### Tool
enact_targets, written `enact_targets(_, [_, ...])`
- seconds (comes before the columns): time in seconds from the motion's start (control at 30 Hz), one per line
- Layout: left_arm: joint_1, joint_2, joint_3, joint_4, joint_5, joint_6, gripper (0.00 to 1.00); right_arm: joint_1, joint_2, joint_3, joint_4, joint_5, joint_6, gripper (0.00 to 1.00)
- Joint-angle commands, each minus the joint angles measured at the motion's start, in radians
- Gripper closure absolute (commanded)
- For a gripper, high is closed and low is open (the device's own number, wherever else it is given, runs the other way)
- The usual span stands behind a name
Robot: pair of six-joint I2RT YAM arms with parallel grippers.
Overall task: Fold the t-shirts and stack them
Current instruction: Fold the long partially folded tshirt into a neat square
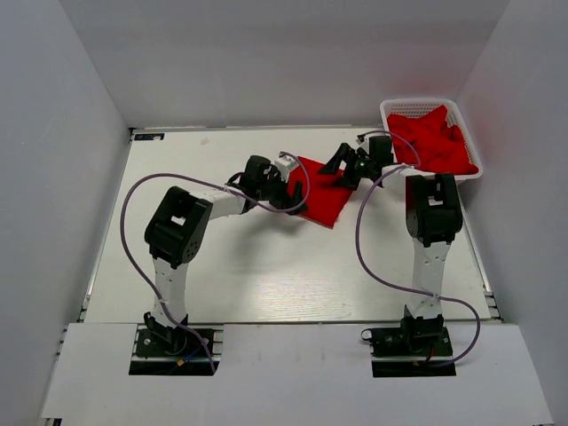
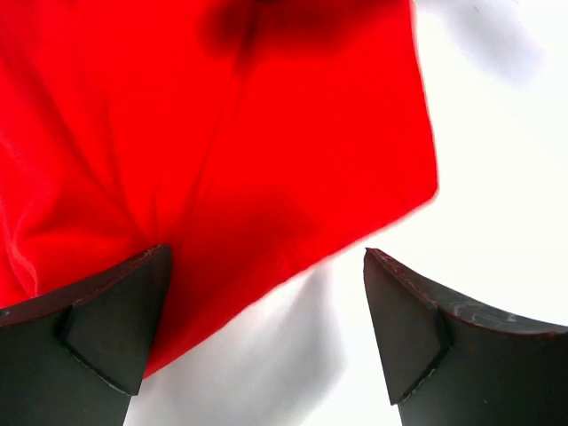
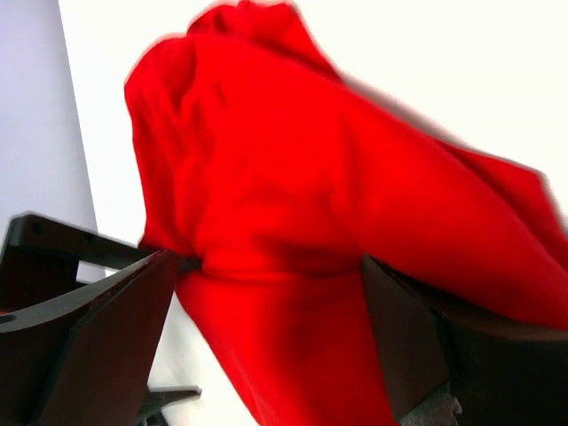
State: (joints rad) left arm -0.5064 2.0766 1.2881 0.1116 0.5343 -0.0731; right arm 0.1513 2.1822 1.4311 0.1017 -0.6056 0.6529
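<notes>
One red cotton t-shirt (image 1: 324, 202) is spread on the white tabletop (image 1: 266, 266). The left hand (image 2: 266, 302) is held open over its edge, and the right hand (image 3: 266, 284) is spread around bunched cloth. Both edges are best pinched evenly before folding.

Red t-shirt (image 3: 293, 204) bunched at centre, filling right gripper (image 3: 266, 346), jaws spread 7 and 5 o'clock. Table (image 3: 444, 53) 1 o'clock.

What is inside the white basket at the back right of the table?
Crumpled red t-shirts fill the white basket, heaped about to its rim. How many there are, and the basket's floor, are covered.
</notes>
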Motion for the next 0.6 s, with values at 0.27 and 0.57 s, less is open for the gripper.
enact_targets(0.27, [-0.029, -0.262, -0.097, -0.226, -0.079, -0.140, 0.00, 0.034, -0.108, 0.156, -0.253, -0.007, -0.387, 0.10])
enact_targets(0.57, [-0.011, -0.371, 0.043, -0.412, -0.433, -0.228, 0.00, 0.037, -0.361, 0.119, -0.405, 0.143, -0.434, 0.10])
